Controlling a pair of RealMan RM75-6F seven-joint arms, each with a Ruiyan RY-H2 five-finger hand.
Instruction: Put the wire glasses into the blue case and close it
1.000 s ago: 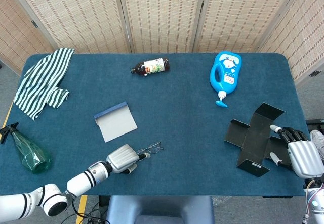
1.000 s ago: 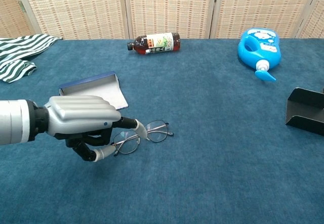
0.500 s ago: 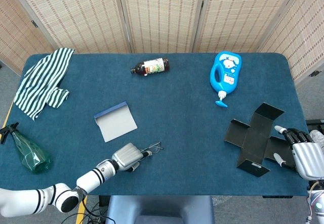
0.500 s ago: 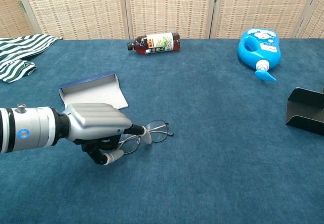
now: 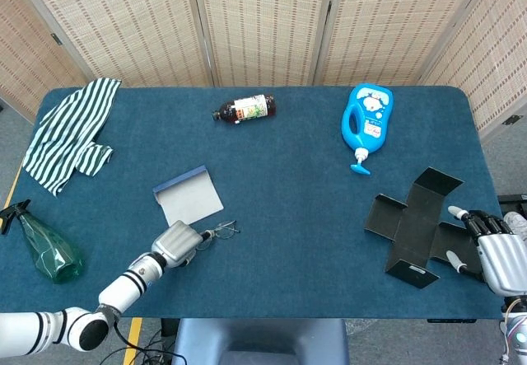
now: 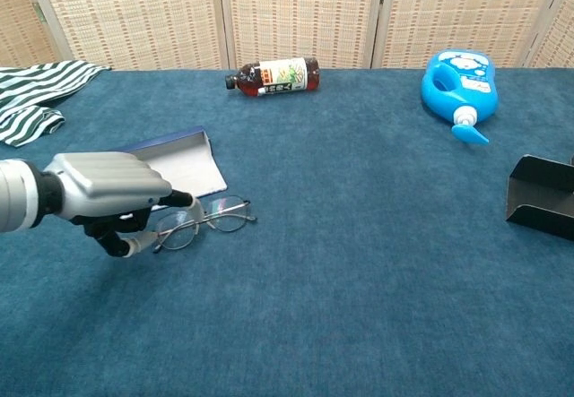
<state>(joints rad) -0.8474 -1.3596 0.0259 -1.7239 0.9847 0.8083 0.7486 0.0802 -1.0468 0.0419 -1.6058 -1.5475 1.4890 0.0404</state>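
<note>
The wire glasses (image 6: 204, 220) (image 5: 217, 233) are pinched in my left hand (image 6: 109, 198) (image 5: 174, 245), held just right of the open blue case (image 5: 188, 198) (image 6: 184, 166), near its front corner. The case lies open with its pale inside facing up and its blue lid edge at the back. My right hand (image 5: 494, 254) rests at the table's right edge, fingers spread, holding nothing; the chest view does not show it.
A flattened black box (image 5: 418, 225) (image 6: 541, 195) lies beside my right hand. A blue bottle (image 5: 366, 122) (image 6: 459, 86) and a brown bottle (image 5: 244, 108) (image 6: 273, 75) lie at the back. A striped cloth (image 5: 72, 132) and a green spray bottle (image 5: 45, 248) sit at the left.
My left hand has moved left and back toward the blue case, carrying the glasses with it. The right hand has drifted slightly toward the table's edge.
</note>
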